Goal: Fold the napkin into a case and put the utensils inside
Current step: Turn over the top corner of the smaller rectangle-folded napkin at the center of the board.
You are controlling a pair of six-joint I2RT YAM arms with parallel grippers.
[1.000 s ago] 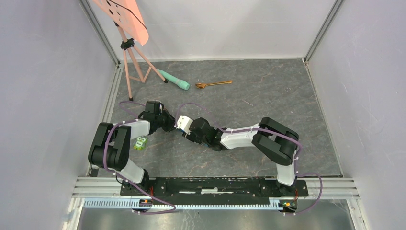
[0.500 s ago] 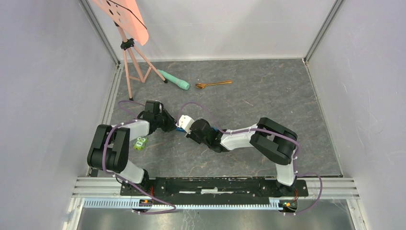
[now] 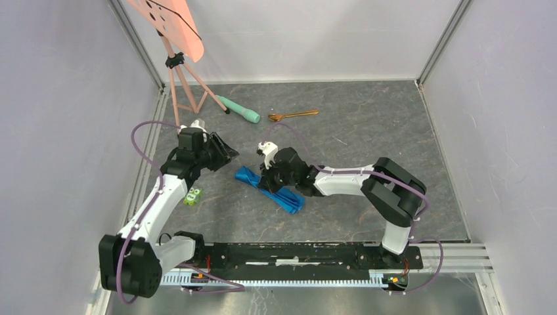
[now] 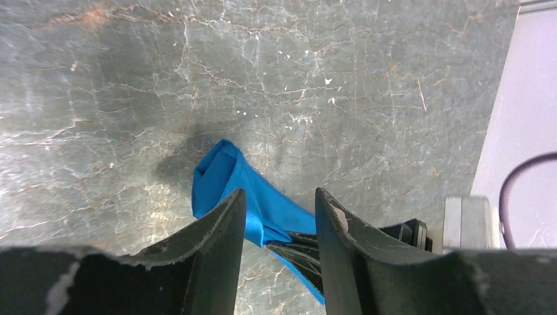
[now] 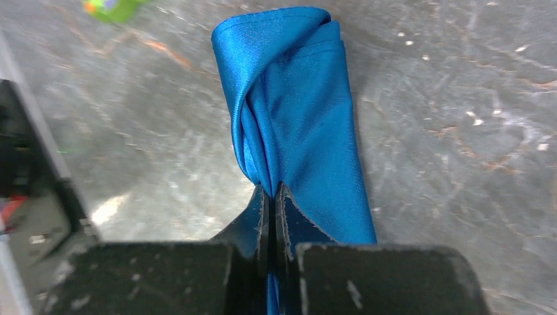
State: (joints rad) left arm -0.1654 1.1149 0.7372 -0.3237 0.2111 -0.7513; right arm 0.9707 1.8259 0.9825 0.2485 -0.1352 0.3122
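The bright blue napkin [image 3: 270,190] lies on the table as a narrow, layered strip, running from upper left to lower right. My right gripper [image 3: 268,185] is shut on a fold near its middle; in the right wrist view the jaws [image 5: 271,191] pinch the cloth [image 5: 295,98] between them. My left gripper [image 3: 228,153] stands open up and to the left of the strip's left end, with nothing in it. Between its fingers [image 4: 226,220] I see the napkin's end [image 4: 223,174] below. A thin copper-gold utensil [image 3: 293,115] lies at the back of the table.
A mint-green cylinder lies left of the utensil. A pink tripod [image 3: 180,79] stands in the back left corner. A small green toy [image 3: 192,195] sits beside the left arm. Metal-framed walls close the table in on three sides.
The left gripper opened, let go of the napkin and drew back up and left. The right gripper shut on the napkin. The strip now shows on the table between the arms.
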